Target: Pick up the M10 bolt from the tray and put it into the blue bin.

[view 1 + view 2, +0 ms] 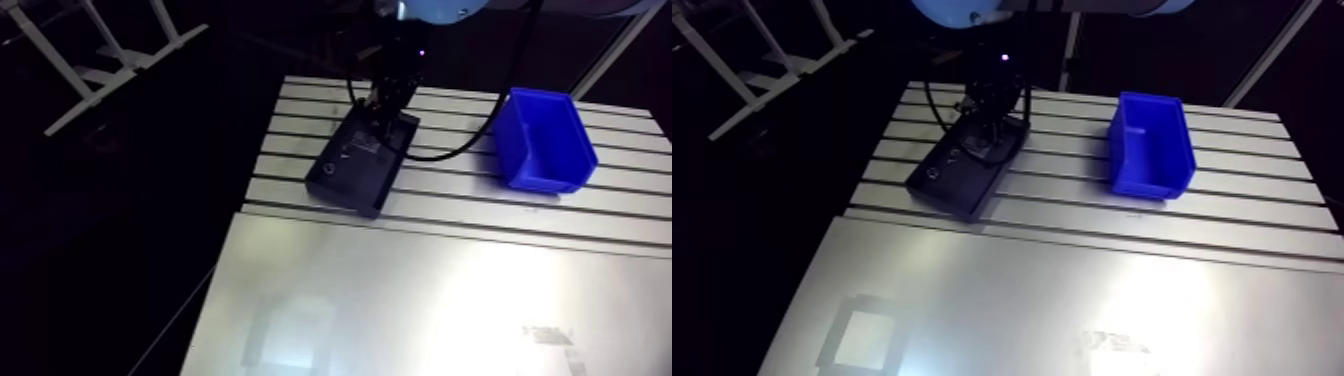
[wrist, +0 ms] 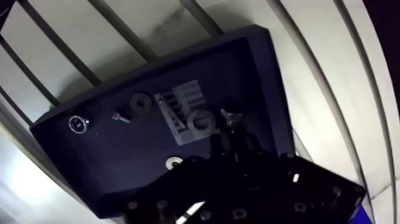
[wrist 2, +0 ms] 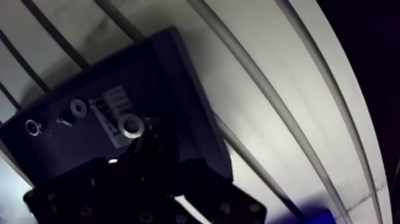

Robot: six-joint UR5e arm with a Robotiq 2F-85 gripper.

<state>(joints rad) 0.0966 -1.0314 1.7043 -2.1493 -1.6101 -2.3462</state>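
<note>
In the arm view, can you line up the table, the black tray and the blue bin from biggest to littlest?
Biggest by far: table.
Then tray and bin: they look about the same size, so I won't rank them.

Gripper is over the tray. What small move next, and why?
Probably a short straight lift. The gripper sits low over the black tray with a small metal piece at its tip, likely the bolt; the grip is unclear. Lifting tests it and clears the tray wall before the blue bin.
</note>
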